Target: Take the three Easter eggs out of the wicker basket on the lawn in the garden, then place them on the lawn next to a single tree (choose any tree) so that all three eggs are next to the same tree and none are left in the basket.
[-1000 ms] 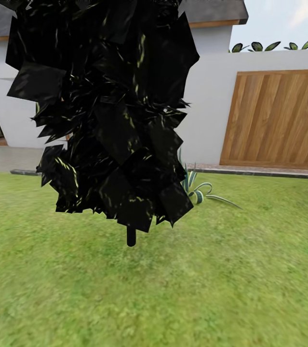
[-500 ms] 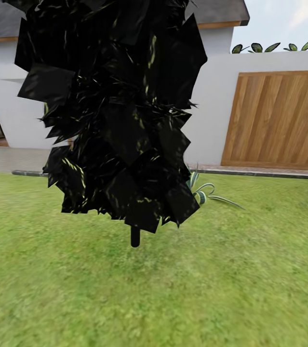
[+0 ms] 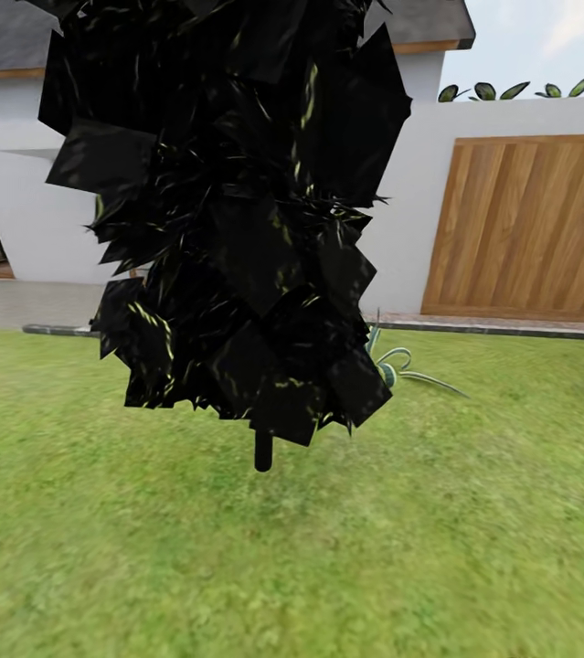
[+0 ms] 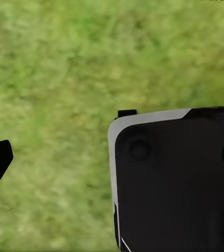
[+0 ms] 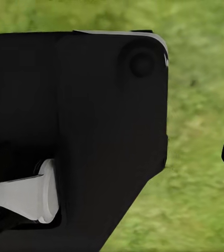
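Sliding rightward as your camera pans, the dark cone-shaped tree (image 3: 228,219) fronts bare lawn (image 3: 438,548); no eggs or basket sighted, and you cannot tell either gripper's state.

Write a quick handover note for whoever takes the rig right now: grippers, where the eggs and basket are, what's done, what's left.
Grippers: the wrist views look down on grass and black robot body; whether either gripper is open or shut cannot be told.
Scene: the head view faces a dark cone-shaped tree on a thin stem, standing on the lawn, with the white house and a wooden gate behind.
Eggs, basket: not seen.
Done: nothing confirmed.
Left: find the basket, move all three eggs beside any one tree.
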`<state>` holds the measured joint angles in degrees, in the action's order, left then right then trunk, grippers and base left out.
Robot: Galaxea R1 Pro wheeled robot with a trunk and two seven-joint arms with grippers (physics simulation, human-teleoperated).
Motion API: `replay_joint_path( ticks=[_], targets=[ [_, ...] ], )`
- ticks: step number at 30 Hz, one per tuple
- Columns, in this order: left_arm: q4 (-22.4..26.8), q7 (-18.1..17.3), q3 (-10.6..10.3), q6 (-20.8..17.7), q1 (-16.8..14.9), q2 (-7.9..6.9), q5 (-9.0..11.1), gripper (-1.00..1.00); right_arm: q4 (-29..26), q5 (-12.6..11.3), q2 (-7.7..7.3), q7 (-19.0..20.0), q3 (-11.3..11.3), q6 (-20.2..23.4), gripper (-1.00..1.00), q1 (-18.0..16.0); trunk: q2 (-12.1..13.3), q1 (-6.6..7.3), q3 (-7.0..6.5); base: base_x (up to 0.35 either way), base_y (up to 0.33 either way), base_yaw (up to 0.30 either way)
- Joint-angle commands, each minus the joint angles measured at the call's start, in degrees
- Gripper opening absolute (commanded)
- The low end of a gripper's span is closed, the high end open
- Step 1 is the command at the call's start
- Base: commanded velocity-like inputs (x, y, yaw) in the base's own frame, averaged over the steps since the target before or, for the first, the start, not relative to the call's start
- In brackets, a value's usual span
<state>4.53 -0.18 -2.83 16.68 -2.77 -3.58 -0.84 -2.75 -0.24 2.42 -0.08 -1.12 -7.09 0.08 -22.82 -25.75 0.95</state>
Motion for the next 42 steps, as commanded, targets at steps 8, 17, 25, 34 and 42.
replay_joint_path(
  ticks=[8, 17, 25, 34, 42],
  targets=[
    [0.0, -0.1, -0.2, 0.2, 0.0, -0.02, -0.1, 1.00, -0.1, 0.0, -0.02, 0.0, -0.1, -0.1, 1.00, 0.0, -0.1, -0.04, -0.30, 0.019, 0.054, -0.152],
    [0.0, 0.0, -0.2, 0.2, 0.0, -0.02, -0.1, 1.00, -0.1, 0.0, -0.03, 0.0, -0.1, -0.2, 1.00, 0.0, -0.1, -0.04, -0.65, 0.002, 0.133, -0.115],
    [0.0, 0.0, -0.2, 0.2, 0.0, -0.03, 0.0, 1.00, -0.1, 0.0, 0.02, 0.0, -0.1, -0.2, 1.00, 0.0, -0.1, -0.04, -0.69, 0.054, 0.115, -0.014],
    [0.0, 0.0, -0.2, 0.2, 0.0, -0.03, 0.0, 1.00, 0.0, 0.0, 0.04, 0.0, -0.1, -0.2, 1.00, 0.0, -0.1, -0.04, -0.73, 0.046, 0.164, -0.018],
    [0.0, 0.0, -0.2, 0.2, 0.0, -0.04, 0.0, 1.00, -0.1, 0.0, 0.16, 0.0, 0.0, -0.2, 1.00, 0.0, -0.1, -0.04, -0.78, 0.013, 0.079, -0.023]
  ],
)
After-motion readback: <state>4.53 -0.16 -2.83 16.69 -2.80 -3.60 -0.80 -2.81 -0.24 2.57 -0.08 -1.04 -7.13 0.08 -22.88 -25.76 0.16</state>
